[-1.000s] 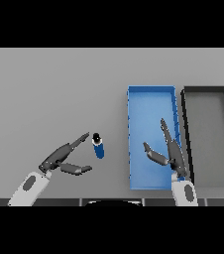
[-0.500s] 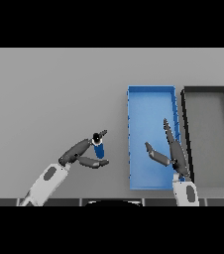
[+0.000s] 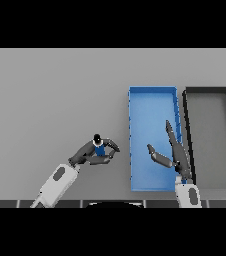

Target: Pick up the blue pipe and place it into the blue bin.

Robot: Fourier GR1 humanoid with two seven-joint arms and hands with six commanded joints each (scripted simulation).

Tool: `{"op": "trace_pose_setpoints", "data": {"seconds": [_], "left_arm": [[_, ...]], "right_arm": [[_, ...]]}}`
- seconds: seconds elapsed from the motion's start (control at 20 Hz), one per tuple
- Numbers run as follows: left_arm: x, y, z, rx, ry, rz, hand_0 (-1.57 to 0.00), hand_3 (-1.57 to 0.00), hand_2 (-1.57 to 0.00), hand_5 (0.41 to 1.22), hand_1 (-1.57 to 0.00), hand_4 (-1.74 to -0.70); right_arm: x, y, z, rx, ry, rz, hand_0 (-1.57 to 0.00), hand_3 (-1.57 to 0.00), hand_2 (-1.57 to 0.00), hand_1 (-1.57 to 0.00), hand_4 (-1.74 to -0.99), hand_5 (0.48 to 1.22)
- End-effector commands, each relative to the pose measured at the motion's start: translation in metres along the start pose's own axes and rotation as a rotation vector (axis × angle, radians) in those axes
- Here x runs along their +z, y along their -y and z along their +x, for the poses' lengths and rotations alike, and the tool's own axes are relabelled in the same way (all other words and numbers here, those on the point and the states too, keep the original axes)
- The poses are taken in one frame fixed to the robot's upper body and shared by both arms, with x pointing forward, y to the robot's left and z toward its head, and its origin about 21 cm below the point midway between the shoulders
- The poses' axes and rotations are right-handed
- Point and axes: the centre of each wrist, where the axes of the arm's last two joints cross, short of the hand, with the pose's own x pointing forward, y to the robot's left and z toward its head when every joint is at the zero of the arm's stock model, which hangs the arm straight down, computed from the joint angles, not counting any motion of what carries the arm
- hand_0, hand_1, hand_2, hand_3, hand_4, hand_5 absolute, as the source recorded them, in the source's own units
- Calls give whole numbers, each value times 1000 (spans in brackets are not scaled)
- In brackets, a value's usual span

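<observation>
the left hand (image 3: 96,152) has its fingers and thumb curled round the blue pipe (image 3: 99,148), which stands near the table's (image 3: 45,100) front, left of the blue bin (image 3: 133,100) and apart from it. whether the pipe is lifted off the table cannot be told. the right hand (image 3: 171,152) hangs over the bin's right side, fingers straight and spread, holding nothing. a black bin (image 3: 187,100) sits just right of the blue one. the grasp looks made; lifting, carrying across and dropping the pipe into the bin are left.
</observation>
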Motion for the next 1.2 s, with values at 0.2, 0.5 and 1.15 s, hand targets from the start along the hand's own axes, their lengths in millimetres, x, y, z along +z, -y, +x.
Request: {"op": "trace_pose_setpoints", "data": {"seconds": [0.2, 0.5, 1.15], "left_arm": [[1, 9, -3, -37, 59, -41, -1221, -1225, -1296, 1101, -1278, -1626], [-8, 15, 19, -39, 167, 2, -1479, -1423, -1499, 1190, -1494, -1710], [-13, 30, 74, -75, 235, -61, -1566, -1496, -1567, 1219, -1567, -1739]], "right_arm": [[-2, 1, -2, -3, -9, 2, 1, 1, 1, 1, -1195, 603], [-2, -1, -5, 6, -2, 4, 1, 1, 1, 1, -1187, 603], [-1, 6, -3, 18, 3, -16, 1, 1, 1, 1, -1127, 605]]}}
